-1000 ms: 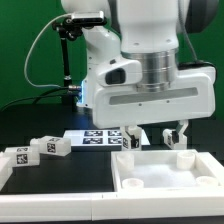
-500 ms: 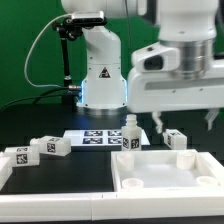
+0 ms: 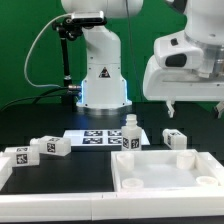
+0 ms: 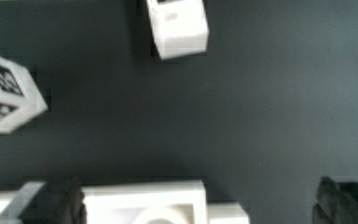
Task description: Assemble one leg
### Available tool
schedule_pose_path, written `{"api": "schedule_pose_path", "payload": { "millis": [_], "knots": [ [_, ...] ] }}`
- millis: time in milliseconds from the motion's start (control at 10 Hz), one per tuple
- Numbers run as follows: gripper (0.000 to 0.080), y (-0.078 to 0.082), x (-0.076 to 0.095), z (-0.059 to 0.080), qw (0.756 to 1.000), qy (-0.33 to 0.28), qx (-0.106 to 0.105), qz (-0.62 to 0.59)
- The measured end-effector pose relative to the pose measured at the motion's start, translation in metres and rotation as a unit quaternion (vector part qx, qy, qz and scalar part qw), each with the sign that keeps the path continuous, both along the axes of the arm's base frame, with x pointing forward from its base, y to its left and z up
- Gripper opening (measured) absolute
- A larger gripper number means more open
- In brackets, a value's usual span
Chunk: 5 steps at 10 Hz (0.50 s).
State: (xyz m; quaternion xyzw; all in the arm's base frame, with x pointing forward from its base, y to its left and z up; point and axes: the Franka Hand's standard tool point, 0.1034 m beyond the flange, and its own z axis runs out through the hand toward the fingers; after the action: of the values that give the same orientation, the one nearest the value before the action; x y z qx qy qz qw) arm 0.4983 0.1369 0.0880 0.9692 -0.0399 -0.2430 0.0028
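Observation:
Several white tagged legs lie on the black table. One leg (image 3: pixel 130 133) stands upright just behind the large white square top (image 3: pixel 150 178). Another leg (image 3: pixel 174 138) sits to its right, and two more legs (image 3: pixel 50 147) (image 3: pixel 20 157) lie at the exterior view's left. My gripper (image 3: pixel 196 108) hangs high at the upper right, open and empty, above the leg on the right. In the wrist view the gripper (image 4: pixel 197 205) is open, its dark fingers (image 4: pixel 43 200) wide apart, with a corner of the white square top far below between them. Two legs (image 4: pixel 179 28) (image 4: pixel 2 90) show there too.
The marker board (image 3: pixel 100 137) lies flat behind the upright leg. The robot's white base (image 3: pixel 100 75) stands at the back centre with a white cable looping at its left. A green wall closes the back.
My gripper has risen a little from beside the upright leg and moved to the exterior view's right. The legs and the square top have stayed put.

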Motion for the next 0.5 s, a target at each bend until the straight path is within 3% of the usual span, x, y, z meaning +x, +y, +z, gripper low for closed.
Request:
{"api": "schedule_pose_path", "payload": {
  "millis": [300, 500],
  "knots": [
    [0.0649, 0.005, -0.036, -0.016, 0.994, 0.107, -0.011, -0.003],
    [0.0649, 0.003, -0.044, -0.022, 0.986, 0.164, -0.015, 0.0]
  ]
}}
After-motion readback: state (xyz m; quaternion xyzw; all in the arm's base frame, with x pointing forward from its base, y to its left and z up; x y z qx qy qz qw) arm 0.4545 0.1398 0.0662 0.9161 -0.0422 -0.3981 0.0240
